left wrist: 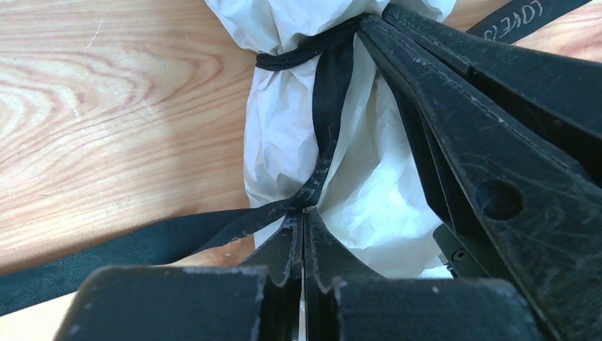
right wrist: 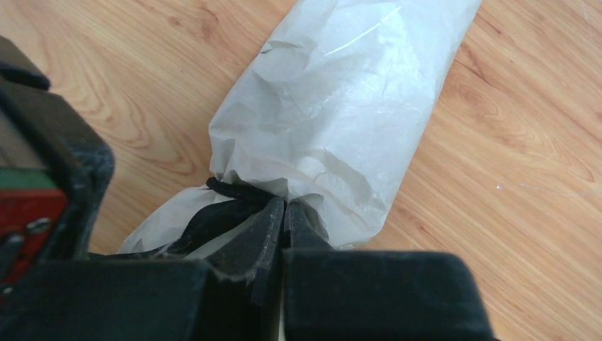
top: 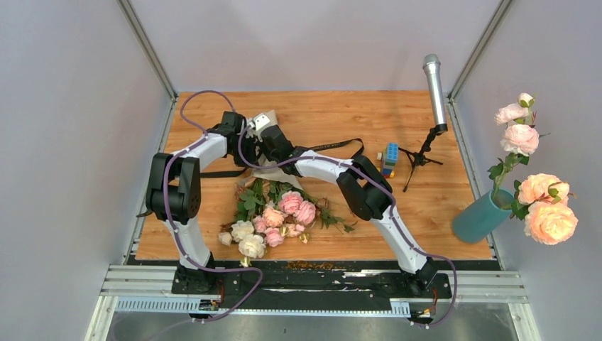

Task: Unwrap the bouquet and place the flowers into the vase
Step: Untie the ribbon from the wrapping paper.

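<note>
Lying on the wooden table (top: pixel 440 213) a little toward 9 o'clock of its middle, the bouquet (top: pixel 273 209) points its pink and cream flowers (top: pixel 298 209) at 6 o'clock, toward the arm bases, and its wrapped stem end at 12 o'clock. Both arms reach to that wrapped end and meet there. The left gripper (left wrist: pixel 304 217) has its fingers pressed together on a strand of the black ribbon (left wrist: pixel 323 106). From its own camera that strand climbs toward 12 o'clock up the pale paper (left wrist: pixel 284 142) to the band cinched round it, and a second length trails off toward 8 o'clock across the wood. The right gripper (right wrist: pixel 285 209) is likewise pressed shut, its tips pinching the ribbon right at the cinched band, with the fat roll of paper stretching away from them toward 1 o'clock. In the left wrist view the right gripper's fingers come in from 3 o'clock and end at that same band, so the two grippers sit just beside each other with the wrap between them. The teal vase (top: pixel 477 219) stands tilted at the table's 3 o'clock edge, well apart from both grippers, with large peach roses (top: pixel 550 220) in it. A microphone (top: pixel 434 82) on a small stand is at 2 o'clock, and a stack of toy blocks (top: pixel 390 160) sits near it.
</note>
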